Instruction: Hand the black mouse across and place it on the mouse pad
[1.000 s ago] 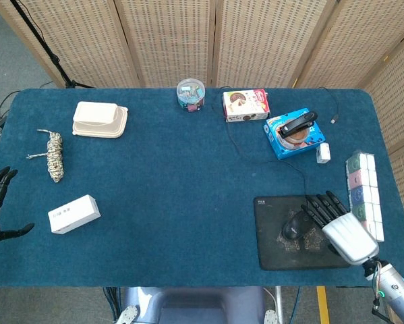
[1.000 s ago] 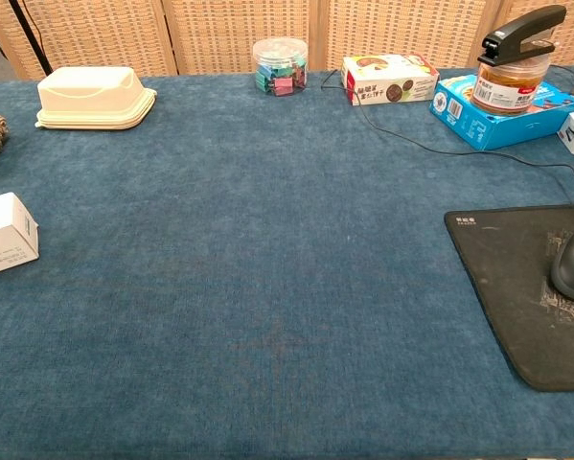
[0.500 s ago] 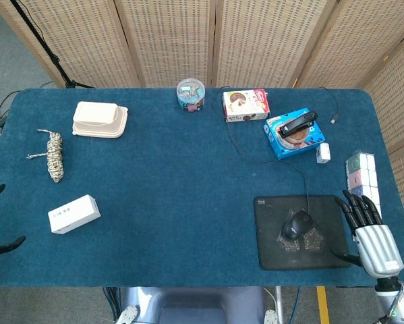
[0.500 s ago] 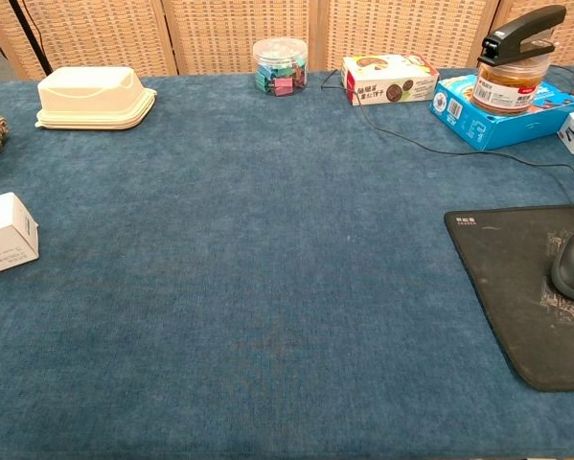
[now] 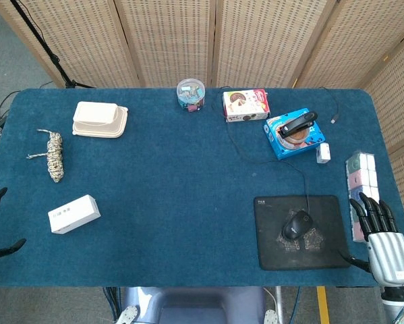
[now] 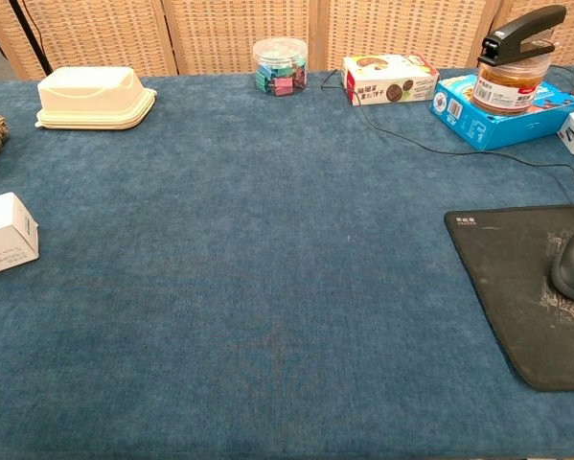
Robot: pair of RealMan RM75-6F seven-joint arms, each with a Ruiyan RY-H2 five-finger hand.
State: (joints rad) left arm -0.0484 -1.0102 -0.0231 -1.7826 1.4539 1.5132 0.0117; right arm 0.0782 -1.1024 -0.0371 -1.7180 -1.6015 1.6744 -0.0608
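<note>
I saw my right hand (image 5: 386, 246) empty, fingers spread, with the black mouse (image 5: 297, 225) on the mouse pad (image 5: 272, 246) just to its left.

The bench (image 5: 188, 189) lies open through its middle; a white box (image 5: 73, 214) and rope bundle (image 5: 54, 155) crowd the left, the mouse pad (image 5: 299, 231) the right.
</note>
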